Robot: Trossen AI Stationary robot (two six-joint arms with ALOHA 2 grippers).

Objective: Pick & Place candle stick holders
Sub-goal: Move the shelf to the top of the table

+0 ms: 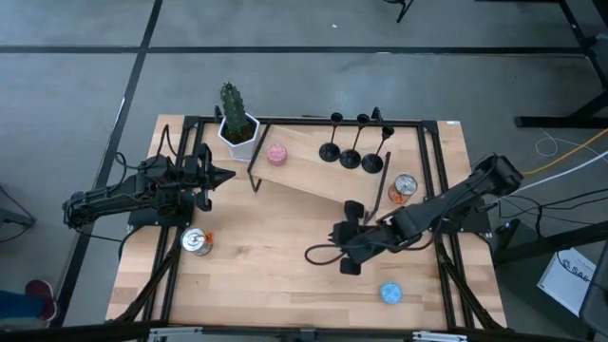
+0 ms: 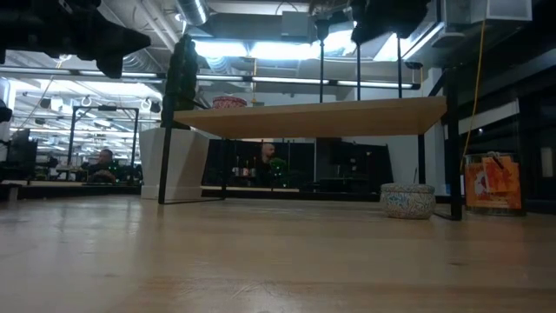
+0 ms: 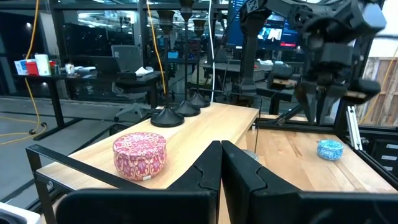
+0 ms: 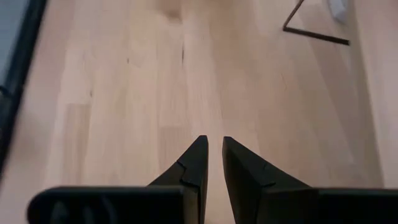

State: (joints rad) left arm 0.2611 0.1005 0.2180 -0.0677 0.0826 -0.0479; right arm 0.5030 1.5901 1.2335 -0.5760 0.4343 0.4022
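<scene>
Three slim black candle stick holders (image 1: 350,152) (image 3: 184,107) stand in a row on their round bases at the right end of a raised wooden shelf (image 1: 304,179). My right gripper (image 1: 344,255) (image 4: 214,142) hangs over bare table in front of the shelf, slanting down. Its fingers stand a narrow gap apart with nothing between them. My left gripper (image 1: 231,175) (image 3: 221,148) waits shut and level at the shelf's left end, empty.
A pink tin (image 1: 276,153) sits on the shelf, and a potted cactus (image 1: 237,122) stands at its far left corner. A metal can (image 1: 197,241) stands near left, an orange can (image 1: 403,187) at the right, and a blue tin (image 1: 390,293) near the front edge. Black frame rails (image 1: 442,218) border the table.
</scene>
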